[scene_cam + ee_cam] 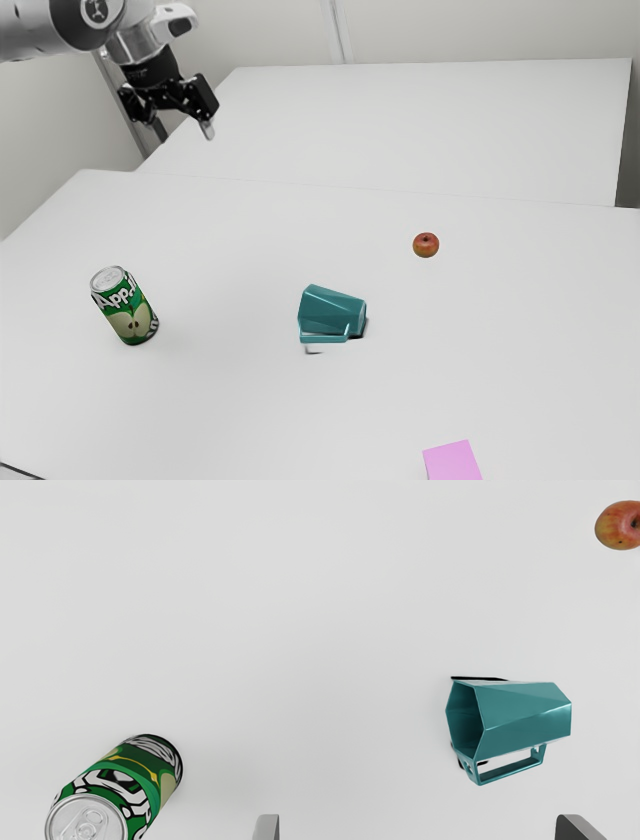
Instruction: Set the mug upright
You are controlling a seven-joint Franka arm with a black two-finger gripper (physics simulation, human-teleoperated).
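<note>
With the gripper (416, 827) spread wide, the toppled mug (522, 712) could roll if its handle (510, 770), seemingly raised, gets knocked.

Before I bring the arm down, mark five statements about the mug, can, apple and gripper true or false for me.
1. The mug lies on its side. True.
2. The apple is nearer the exterior view's right than the can. True.
3. The can lies on its side. False: it stands upright.
4. The gripper is shut on the mug. False: its fingers are apart, with nothing held.
5. The mug's mouth points away from the can's side of the table. False: it faces that side.
</note>
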